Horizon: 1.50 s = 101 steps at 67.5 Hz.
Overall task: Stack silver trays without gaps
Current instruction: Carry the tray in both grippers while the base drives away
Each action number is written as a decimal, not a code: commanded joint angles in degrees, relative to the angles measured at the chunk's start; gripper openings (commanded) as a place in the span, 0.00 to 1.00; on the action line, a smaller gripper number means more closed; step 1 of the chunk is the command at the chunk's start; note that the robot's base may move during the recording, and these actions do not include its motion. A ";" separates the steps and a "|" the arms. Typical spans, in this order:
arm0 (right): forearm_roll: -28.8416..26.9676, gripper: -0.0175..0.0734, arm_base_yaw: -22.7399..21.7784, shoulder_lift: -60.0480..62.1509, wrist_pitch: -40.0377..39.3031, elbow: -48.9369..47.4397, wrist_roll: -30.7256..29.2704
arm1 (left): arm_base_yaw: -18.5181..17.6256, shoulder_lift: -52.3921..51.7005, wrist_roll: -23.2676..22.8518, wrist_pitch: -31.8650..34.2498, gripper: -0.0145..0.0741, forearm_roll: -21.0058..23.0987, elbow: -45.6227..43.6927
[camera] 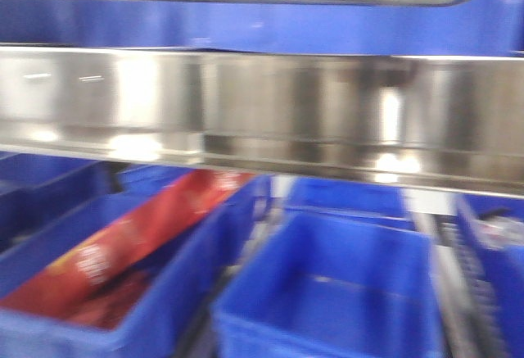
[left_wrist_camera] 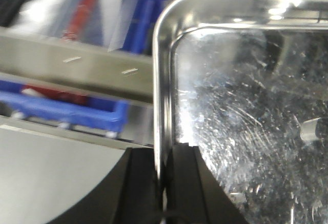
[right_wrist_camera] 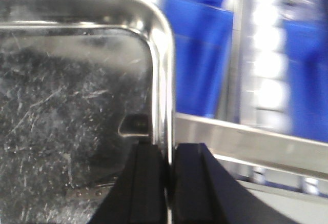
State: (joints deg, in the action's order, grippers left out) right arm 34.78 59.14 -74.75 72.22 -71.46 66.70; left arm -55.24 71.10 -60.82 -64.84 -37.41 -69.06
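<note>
Presently, heavy motion blur in all three views. Ahead, across the front view: long steel shelf rail (camera: 262, 108), edge to edge. Below it, rows of blue bins (camera: 327, 292), with a red packet (camera: 123, 251) lying slantwise in the left-hand one. Same rail seen past the tray's outer rims in both wrist views, more blue bins beyond; jaws' contact with the tray readable. Nothing between jaws and rim. Left gripper (left_wrist_camera: 163, 155): jaws almost together, clamped on the left rim of the silver tray (left_wrist_camera: 246, 111), one finger outside the wall, the other inside. Right gripper (right_wrist_camera: 169, 152): likewise pinched on the right rim, below a rounded corner. Tray thus between the two grippers, held at opposite rims, scratched floor toward both wrist cameras.
</note>
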 commanded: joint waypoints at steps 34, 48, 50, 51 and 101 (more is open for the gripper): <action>0.81 0.18 0.59 0.02 -14.65 -0.48 -0.21 | -0.62 0.03 0.72 7.51 0.14 -12.92 -0.22; 0.81 0.18 0.59 0.02 -16.89 -0.48 -0.21 | -0.62 0.03 0.72 7.51 0.14 -14.44 -0.22; 0.81 0.18 0.59 0.02 -17.38 -0.48 -0.21 | -0.62 0.03 0.72 7.51 0.14 -14.55 -0.22; 0.81 0.18 0.59 0.02 -17.74 -0.48 -0.21 | -0.62 0.03 0.72 7.51 0.14 -14.55 -0.22; 0.81 0.18 0.59 0.02 -27.37 -0.48 -0.21 | -0.62 0.03 0.72 7.51 0.14 -14.55 -0.22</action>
State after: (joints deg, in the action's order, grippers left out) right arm 35.87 58.81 -74.88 59.32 -70.92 67.26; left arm -54.90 70.39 -60.02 -65.76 -53.82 -69.06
